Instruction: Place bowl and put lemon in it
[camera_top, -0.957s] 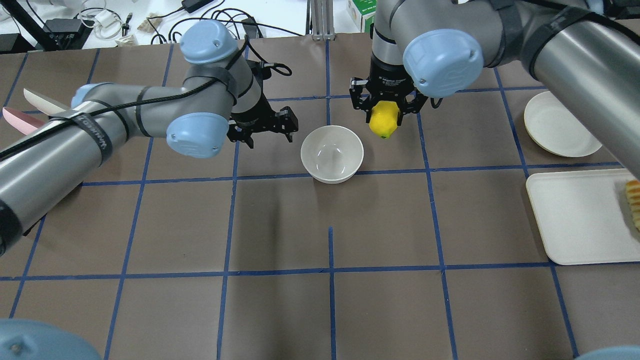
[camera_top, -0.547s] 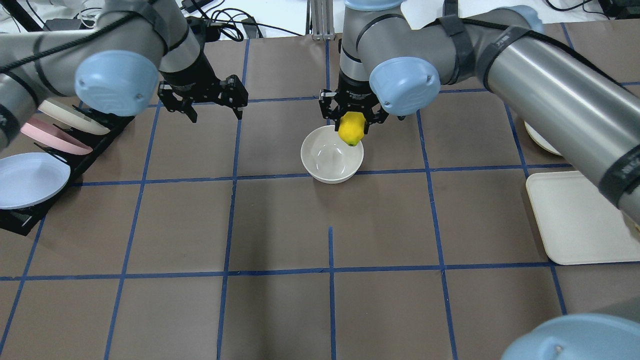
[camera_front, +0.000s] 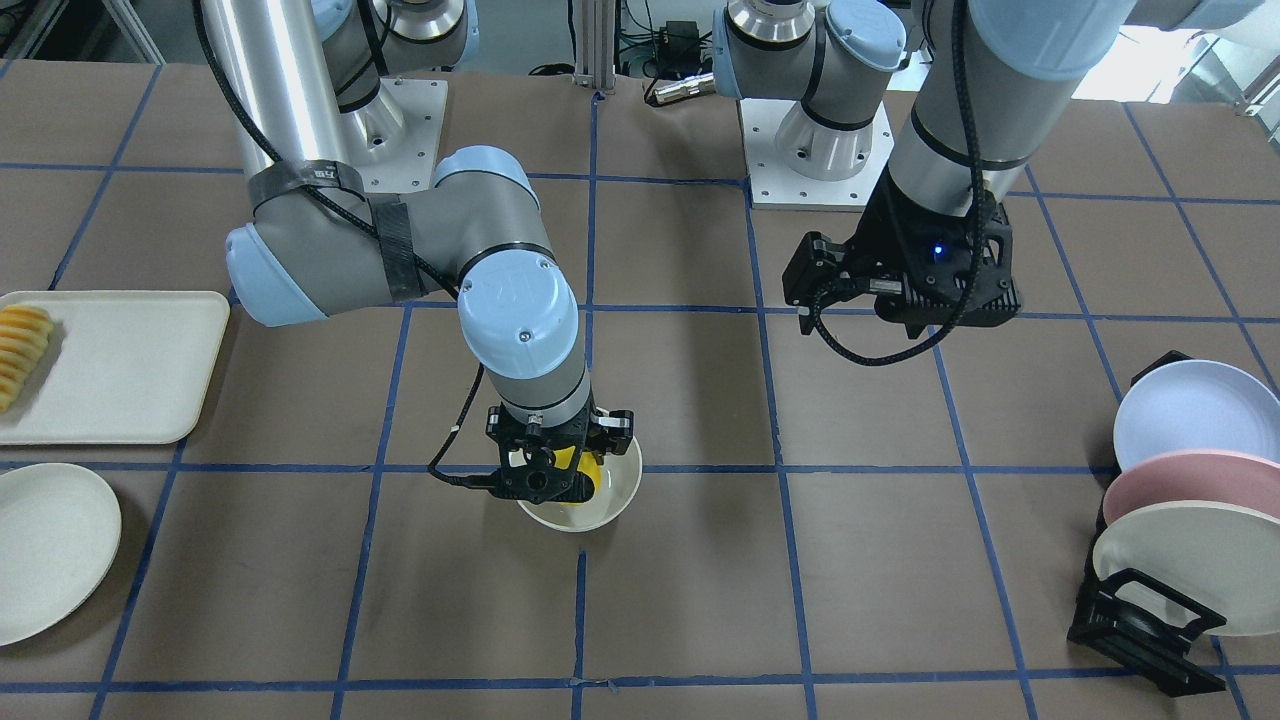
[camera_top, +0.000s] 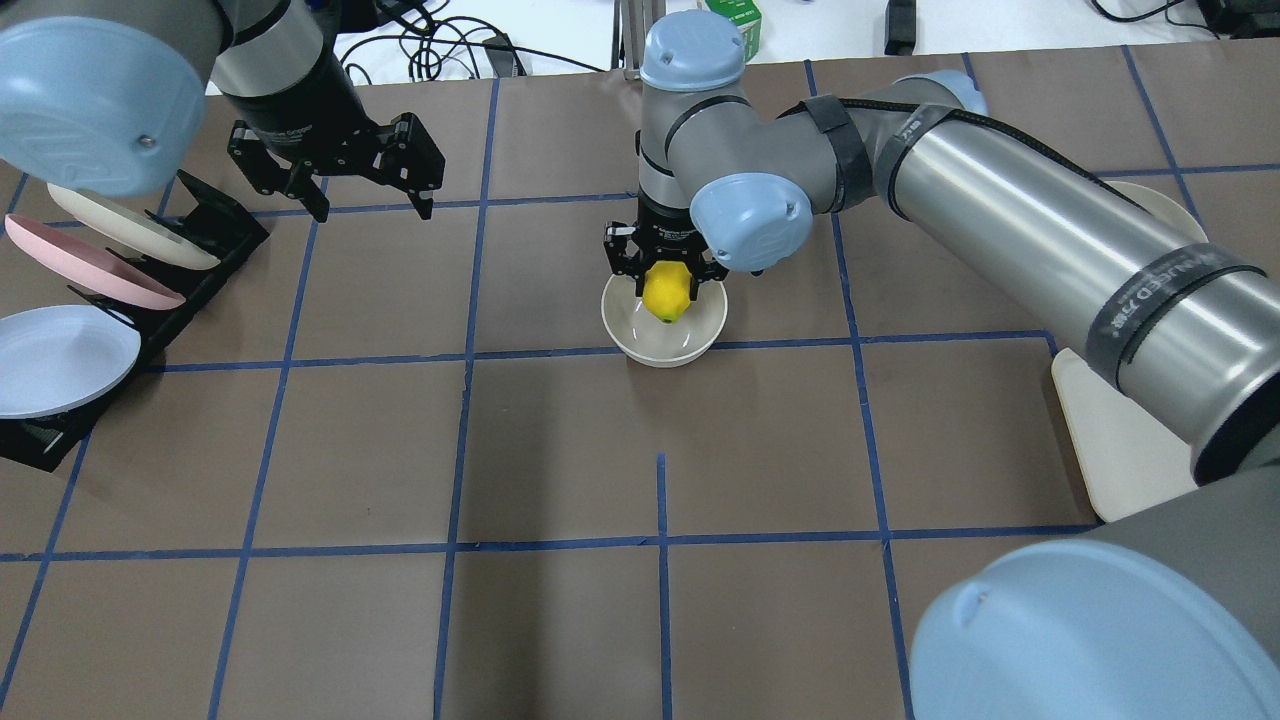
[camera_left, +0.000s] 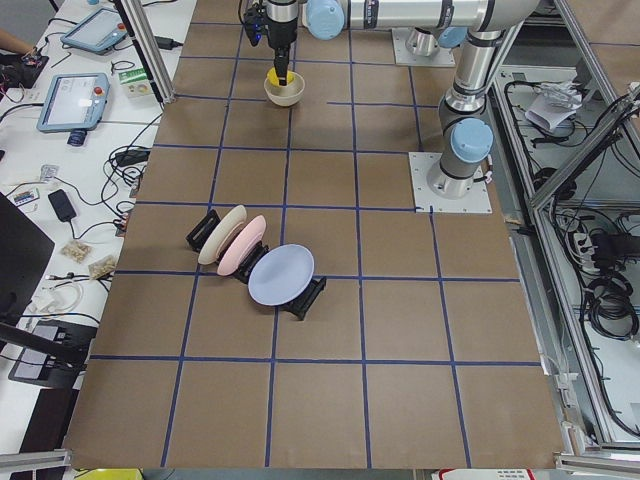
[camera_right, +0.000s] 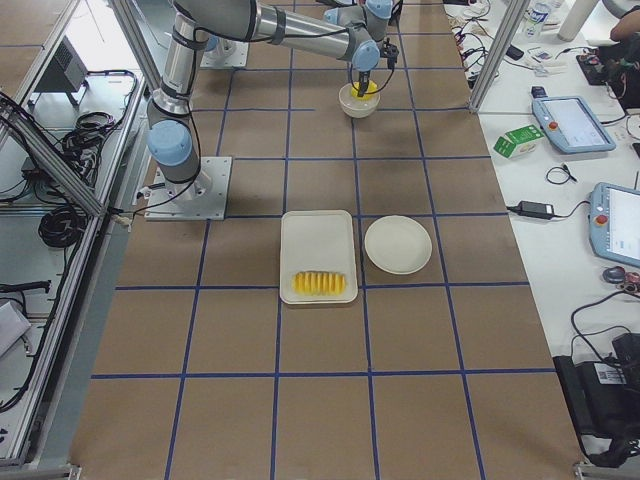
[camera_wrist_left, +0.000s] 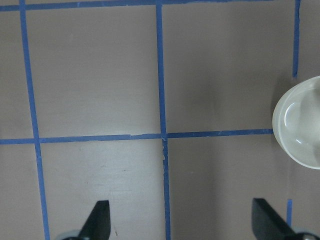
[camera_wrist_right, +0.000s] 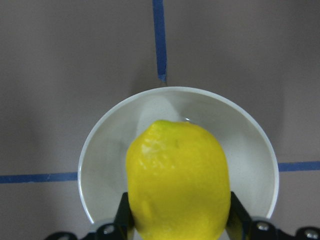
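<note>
The off-white bowl (camera_top: 664, 342) stands upright at the table's middle; it also shows in the front view (camera_front: 600, 508), the right wrist view (camera_wrist_right: 110, 165) and at the right edge of the left wrist view (camera_wrist_left: 300, 127). My right gripper (camera_top: 667, 290) is shut on the yellow lemon (camera_top: 667, 291) and holds it just over the bowl's far half, still above the rim (camera_wrist_right: 177, 180). My left gripper (camera_top: 365, 205) is open and empty, raised over the table well to the bowl's left, near the plate rack.
A black rack (camera_top: 150, 290) with a cream, a pink and a pale blue plate stands at the left. A cream tray (camera_front: 120, 365) with sliced food (camera_front: 20, 350) and a cream plate (camera_front: 45, 550) lie on the other side.
My right gripper has carried the lemon left and down, from beside the bowl to over its inside. My left arm has drawn back away from the bowl toward the rack.
</note>
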